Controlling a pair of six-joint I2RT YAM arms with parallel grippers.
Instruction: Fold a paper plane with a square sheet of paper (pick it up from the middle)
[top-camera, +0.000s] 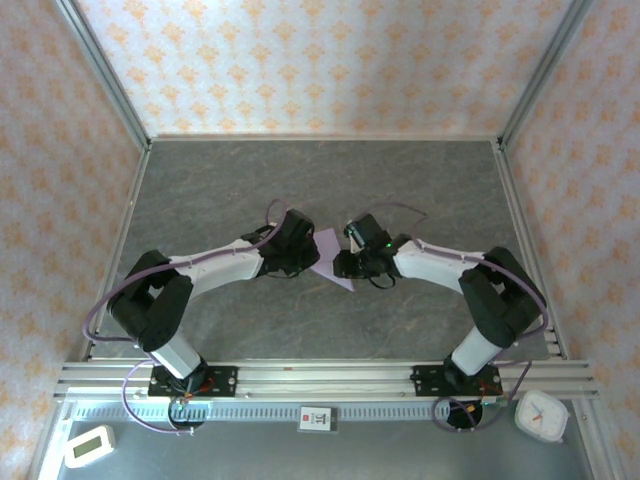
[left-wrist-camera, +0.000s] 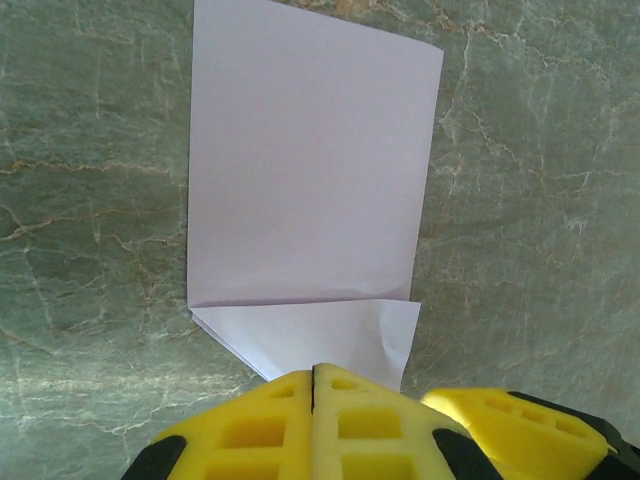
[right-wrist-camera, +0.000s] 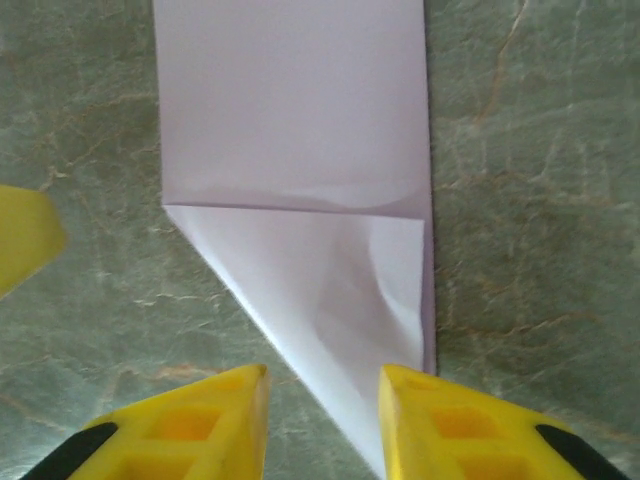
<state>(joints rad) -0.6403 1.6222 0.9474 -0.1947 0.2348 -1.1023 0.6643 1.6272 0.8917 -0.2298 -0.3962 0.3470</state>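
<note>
The left fingers (left-wrist-camera: 350, 425) are pressed together by the slanting folded edge of the sheet of paper (left-wrist-camera: 310, 180); whether they pinch it cannot be told. The right fingers (right-wrist-camera: 440, 420) stand spread, with the folded corner between them. The lavender sheet lies flat in the middle of the worktop (right-wrist-camera: 520, 150). If the right fingers close crooked, the thin corner may crumple, or the sheet may slide.

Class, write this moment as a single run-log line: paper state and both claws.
paper: partly folded, on table | left claw: shut at paper edge, grip unclear | right claw: open, straddling folded corner
</note>
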